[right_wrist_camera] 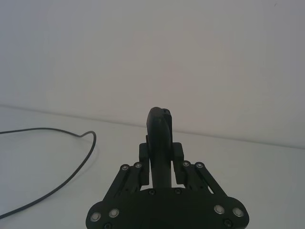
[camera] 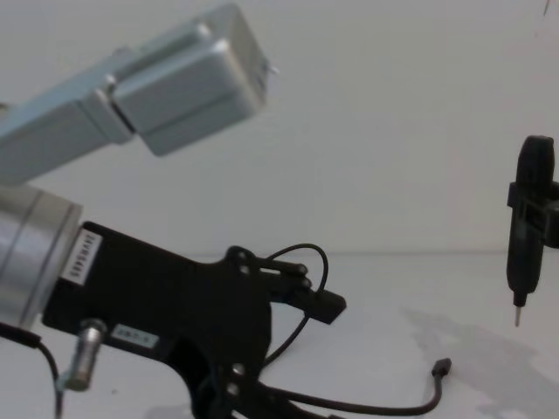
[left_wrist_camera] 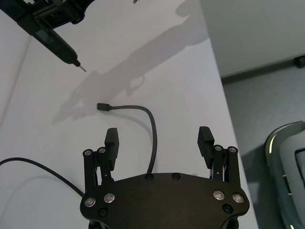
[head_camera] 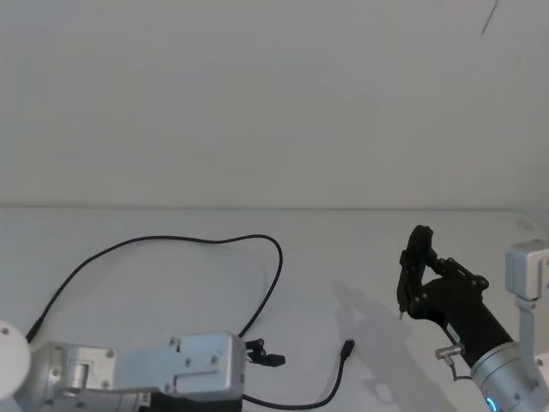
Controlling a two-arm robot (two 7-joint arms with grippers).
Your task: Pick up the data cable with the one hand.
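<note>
Left hand [left_wrist_camera: 158,137] hovers open astride the data cable [left_wrist_camera: 153,125]; poised to pinch it. Right hand [head_camera: 426,262], at three o'clock, clamps a pen-like tool [camera: 521,271]; held clear.

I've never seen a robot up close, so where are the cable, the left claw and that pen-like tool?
data cable [left_wrist_camera: 103,107], left wrist view, its small plug end.
left claw [left_wrist_camera: 158,136], left wrist view, midway between its open fingertips.
pen-like tool [camera: 521,275], chest view, lower barrel.
</note>
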